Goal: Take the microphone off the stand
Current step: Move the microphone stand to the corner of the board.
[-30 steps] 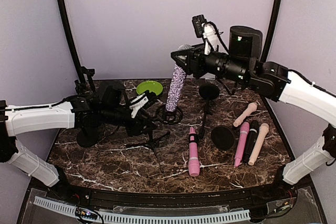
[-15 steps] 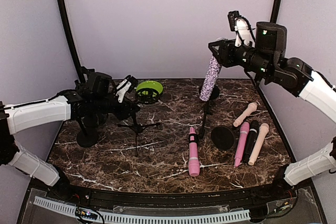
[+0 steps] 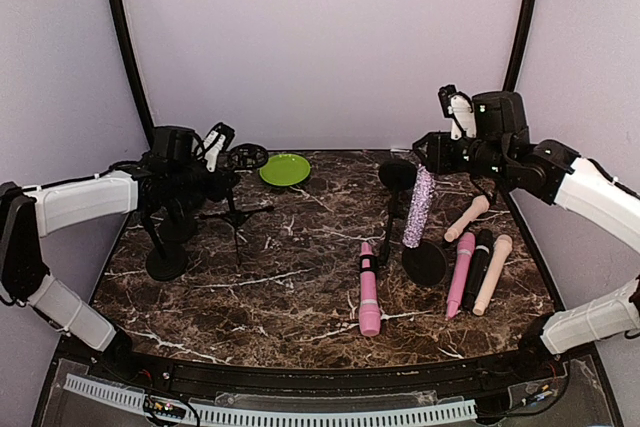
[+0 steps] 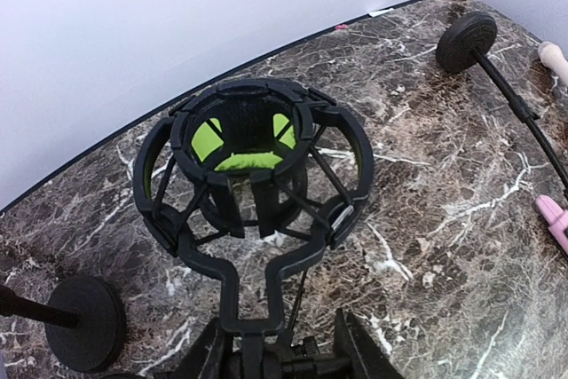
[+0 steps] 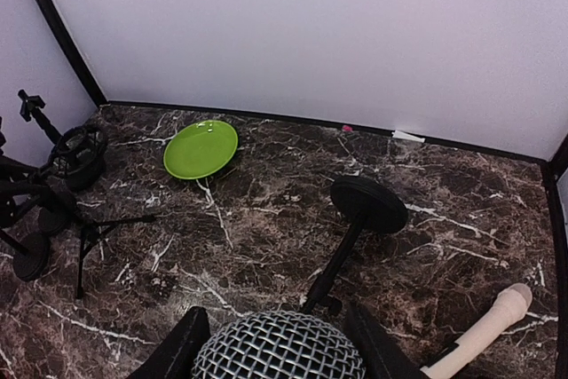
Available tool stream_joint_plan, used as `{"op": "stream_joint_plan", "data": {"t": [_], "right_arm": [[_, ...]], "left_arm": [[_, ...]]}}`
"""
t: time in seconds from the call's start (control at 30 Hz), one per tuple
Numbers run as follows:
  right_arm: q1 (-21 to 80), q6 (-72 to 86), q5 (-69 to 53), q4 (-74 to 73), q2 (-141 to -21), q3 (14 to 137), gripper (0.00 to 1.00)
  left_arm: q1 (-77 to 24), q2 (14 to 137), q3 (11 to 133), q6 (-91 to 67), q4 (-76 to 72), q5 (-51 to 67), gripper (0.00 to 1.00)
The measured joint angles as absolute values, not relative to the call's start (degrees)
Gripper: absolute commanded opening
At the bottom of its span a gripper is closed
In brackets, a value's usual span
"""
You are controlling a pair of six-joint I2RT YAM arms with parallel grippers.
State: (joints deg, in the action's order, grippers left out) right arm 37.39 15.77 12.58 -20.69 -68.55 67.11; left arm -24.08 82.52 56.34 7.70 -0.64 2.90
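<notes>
R gripper [image 5: 278, 354]: jaws clamped on mesh head of glitter microphone [image 3: 417, 209]. Mic hangs body-down over right side of table [image 3: 300, 287], off and well apart from stand [image 4: 232, 277]. L gripper [image 4: 280, 359]: pinching stand stem below shock mount [image 4: 348, 144].

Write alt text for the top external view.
The right end effector holds a glittery microphone head-up over the marble table, apart from the shock-mount stand gripped by the left end effector. Five loose microphones and a green plate lie on the table.
</notes>
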Motion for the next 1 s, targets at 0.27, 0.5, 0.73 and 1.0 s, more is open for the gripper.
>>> {"op": "stream_joint_plan", "data": {"t": [0.27, 0.5, 0.73, 1.0], "right_arm": [[37.34, 17.98, 11.14, -25.10, -66.02, 65.98, 0.23], [35.16, 19.86, 11.70, -29.82, -63.61, 65.95, 0.23], [25.47, 23.27, 6.26, -33.04, -62.98, 64.10, 0.23], [18.35, 24.36, -1.80, -34.81, -59.99, 63.40, 0.25]], "left_arm": [[-19.49, 89.54, 60.95, 8.82, -5.52, 5.45, 0.00], [-18.13, 95.96, 65.89, 9.47, -9.30, 7.29, 0.00], [-17.47, 101.30, 70.22, 9.93, -12.64, 8.21, 0.06], [-16.97, 101.80, 70.43, 9.85, -13.41, 9.45, 0.57]]}}
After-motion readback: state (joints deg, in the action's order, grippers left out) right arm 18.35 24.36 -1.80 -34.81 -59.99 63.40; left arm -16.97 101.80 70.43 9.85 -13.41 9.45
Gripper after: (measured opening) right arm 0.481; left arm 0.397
